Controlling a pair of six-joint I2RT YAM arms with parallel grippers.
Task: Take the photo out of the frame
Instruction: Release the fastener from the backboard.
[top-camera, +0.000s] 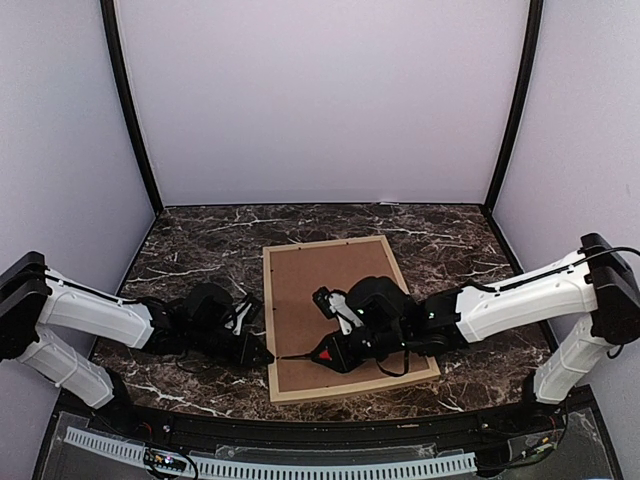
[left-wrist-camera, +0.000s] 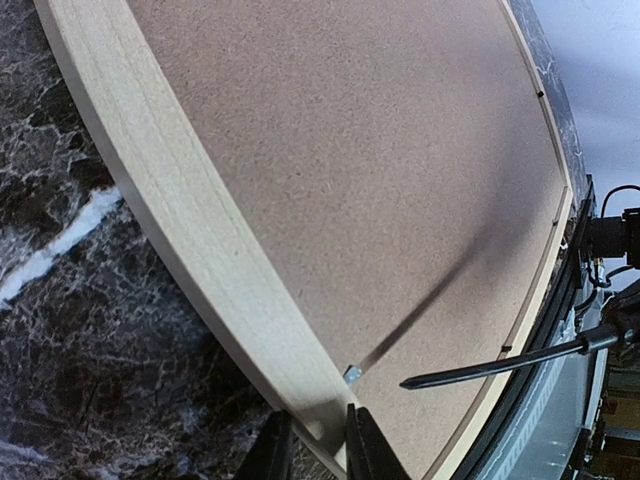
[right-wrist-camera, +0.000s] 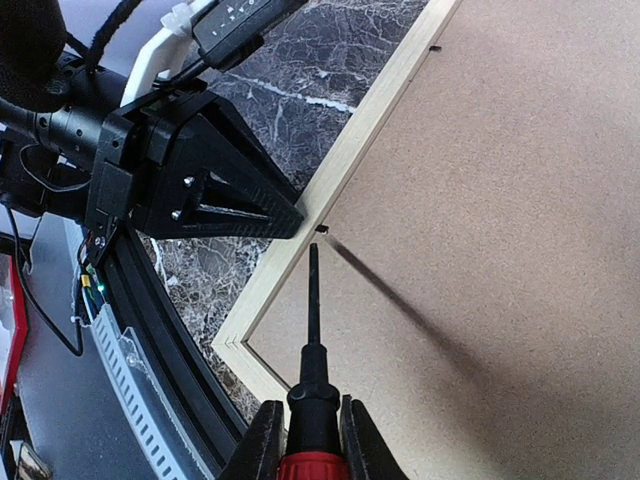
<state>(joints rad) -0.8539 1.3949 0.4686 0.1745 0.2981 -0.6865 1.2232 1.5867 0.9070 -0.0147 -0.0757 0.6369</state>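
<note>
Right jaws clamped the screwdriver (right-wrist-camera: 314, 392); only the left wrist view showed left jaws straddling the frame (left-wrist-camera: 170, 200) — grip uncertain.

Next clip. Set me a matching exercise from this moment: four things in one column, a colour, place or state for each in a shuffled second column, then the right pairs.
Things
1. backing board
2. screwdriver
3. left tool
4. table

Descriptions
A. dark marble with white veins
B. down at the light wooden rail of the frame
C. clamped in the right tool, tip pointing at the frame's edge
D. brown, facing up inside the frame

Pairs: 1-D, 2-C, 3-B, 4-A
</note>
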